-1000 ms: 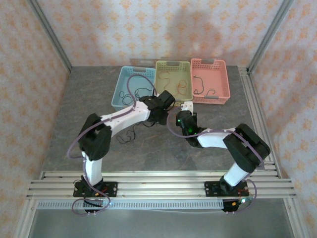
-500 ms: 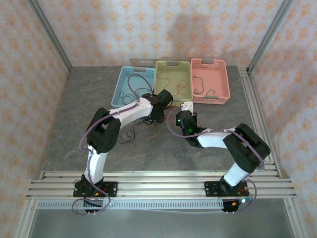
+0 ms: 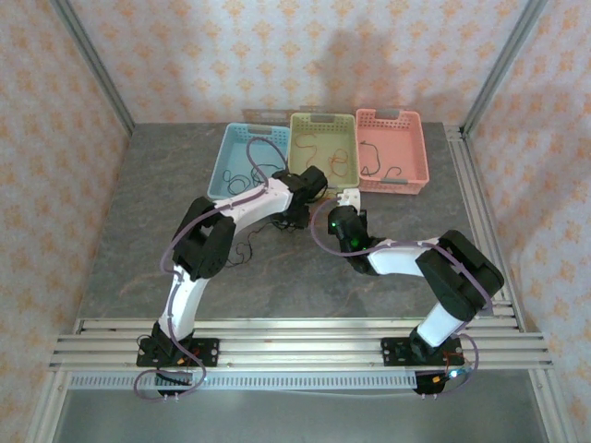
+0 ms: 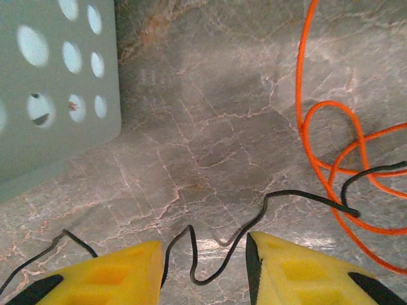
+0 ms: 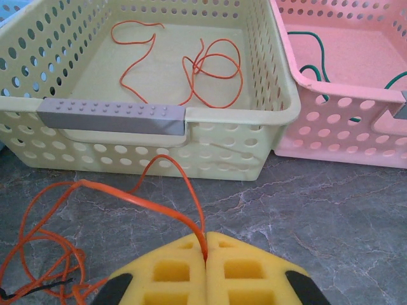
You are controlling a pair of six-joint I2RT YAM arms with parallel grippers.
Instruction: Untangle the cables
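Note:
A thin black cable (image 4: 292, 192) snakes over the stone table between the yellow fingers of my left gripper (image 4: 203, 255), which stands open just above it, low beside the blue basket's wall (image 4: 57, 95). An orange cable (image 4: 299, 95) loops to its right, crossing the black one. My right gripper (image 5: 206, 236) is shut on an orange cable (image 5: 137, 199) that arches up from the table in front of the green basket (image 5: 159, 155). From above, the left gripper (image 3: 294, 214) and the right gripper (image 3: 347, 197) sit close together before the baskets. More black cable (image 3: 238, 251) lies under the left arm.
Three baskets stand in a row at the back: blue (image 3: 231, 148), green (image 3: 297, 148) holding an orange cable (image 5: 210, 70), and pink (image 3: 423, 152) holding a green cable (image 5: 318, 51). The metal frame rail (image 3: 295, 346) runs along the near edge.
The left arm's elbow has swung right and forward, and its jaws have narrowed a little around the black cable. The right arm has not moved.

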